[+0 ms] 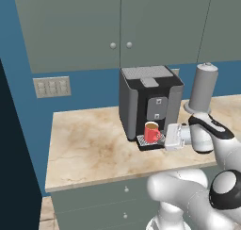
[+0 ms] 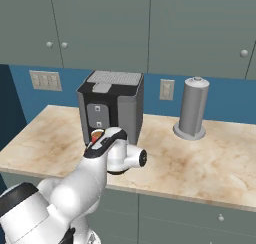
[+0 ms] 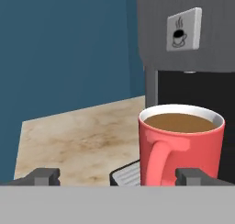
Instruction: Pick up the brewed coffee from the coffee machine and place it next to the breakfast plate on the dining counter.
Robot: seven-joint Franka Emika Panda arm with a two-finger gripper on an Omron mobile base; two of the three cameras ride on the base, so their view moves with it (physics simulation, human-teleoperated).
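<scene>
Beige marble counter carries the coffee machine against a blue wall, grey-green cabinets above. The red mug stands on its drip tray. The pincer, spread wide, sits level beside the mug, handle between its tips

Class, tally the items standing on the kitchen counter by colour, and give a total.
Dark grey: 1, the coffee machine
Red: 1, the mug of coffee on its drip tray
Light grey: 1, the tall cylinder canister
Total: 3
</scene>
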